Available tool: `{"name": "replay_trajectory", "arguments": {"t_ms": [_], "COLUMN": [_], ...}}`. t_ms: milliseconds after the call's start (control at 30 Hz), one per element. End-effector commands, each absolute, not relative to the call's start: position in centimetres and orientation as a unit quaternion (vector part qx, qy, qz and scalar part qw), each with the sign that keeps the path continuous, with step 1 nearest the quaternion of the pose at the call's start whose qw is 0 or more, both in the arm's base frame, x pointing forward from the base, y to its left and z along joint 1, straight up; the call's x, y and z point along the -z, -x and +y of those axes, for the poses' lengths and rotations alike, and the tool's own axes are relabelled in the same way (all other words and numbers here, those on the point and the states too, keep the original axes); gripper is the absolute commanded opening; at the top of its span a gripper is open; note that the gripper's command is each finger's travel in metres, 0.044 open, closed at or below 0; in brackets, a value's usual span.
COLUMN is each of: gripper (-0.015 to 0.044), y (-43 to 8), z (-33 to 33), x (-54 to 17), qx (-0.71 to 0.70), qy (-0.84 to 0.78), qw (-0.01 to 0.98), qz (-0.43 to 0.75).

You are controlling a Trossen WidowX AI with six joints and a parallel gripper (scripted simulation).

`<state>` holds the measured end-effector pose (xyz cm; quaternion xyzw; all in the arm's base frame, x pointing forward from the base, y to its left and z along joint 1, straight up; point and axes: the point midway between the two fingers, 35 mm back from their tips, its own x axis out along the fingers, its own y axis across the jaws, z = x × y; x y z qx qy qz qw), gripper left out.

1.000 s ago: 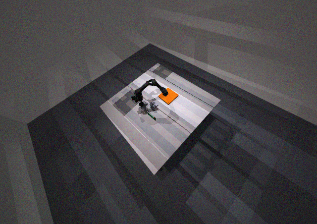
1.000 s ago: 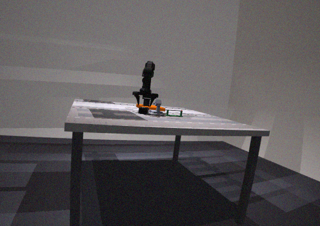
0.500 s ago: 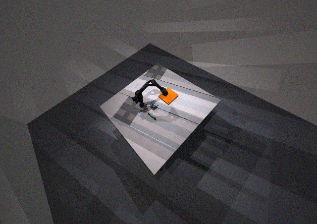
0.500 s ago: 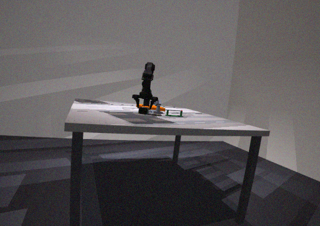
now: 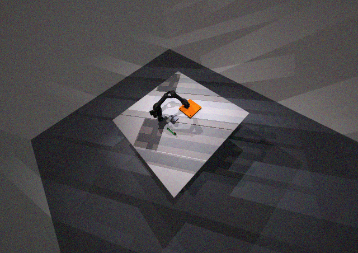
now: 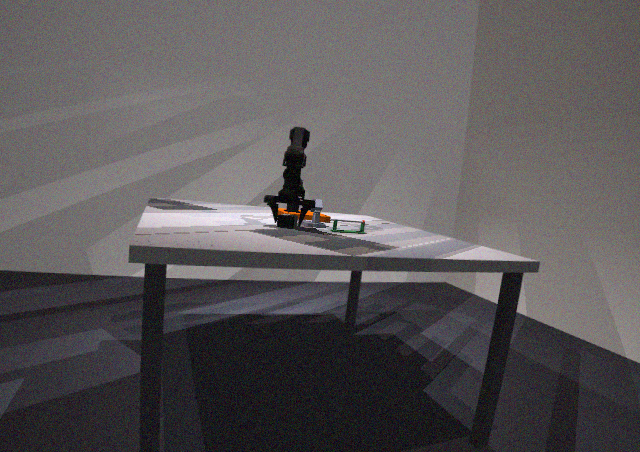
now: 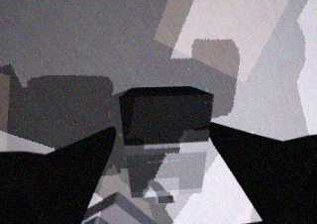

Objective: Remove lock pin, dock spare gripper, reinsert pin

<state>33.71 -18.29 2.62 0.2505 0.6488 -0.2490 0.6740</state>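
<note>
The spare gripper (image 6: 286, 222) (image 7: 165, 117) is a small black block low at the table. My gripper (image 6: 288, 224) (image 7: 161, 129) is open, with one finger on each side of the block in both views; nothing is gripped. Whether a finger touches the block cannot be told. The grey mount (image 5: 173, 119) (image 6: 316, 215) stands close beside the gripper; a grey part (image 7: 116, 210) also shows at the lower left of the wrist view. A green cradle (image 5: 170, 130) (image 6: 347, 230) stands beyond the mount. A thin rod with a red end (image 6: 363, 222), seemingly the lock pin, lies across its posts. The socket hole is too small to see.
The arm (image 5: 171, 93) (image 6: 293, 173) arches from the orange base plate (image 5: 194, 108) (image 6: 324, 217) over to the gripper. The mount and green cradle are the nearest obstacles. The pale table top (image 5: 179, 175) (image 6: 206, 238) carries broad shadows and light stripes.
</note>
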Motion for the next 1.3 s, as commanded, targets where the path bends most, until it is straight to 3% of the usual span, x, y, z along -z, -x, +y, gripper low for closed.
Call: {"name": "replay_trajectory", "arguments": {"t_ms": [0,33,267,500,767,1267], "gripper": [0.0440,0.0440,0.0256,0.0210,0.0000,0.0000], "y": [-33.6,-33.6,-33.6,-33.6,-33.6,-33.4], "z": [-18.3,-18.3,-18.3,-18.3,-18.3,-18.1], "x": [-2.2,-2.2,-2.2,-2.2,-4.3,-6.6], "qx": [0.251,0.251,0.251,0.251,0.251,0.277], "qy": [-0.251,-0.251,-0.251,-0.251,-0.251,-0.279], "qw": [0.672,0.672,0.672,0.672,0.672,0.660], "qz": [0.650,0.650,0.650,0.650,0.650,0.640]}}
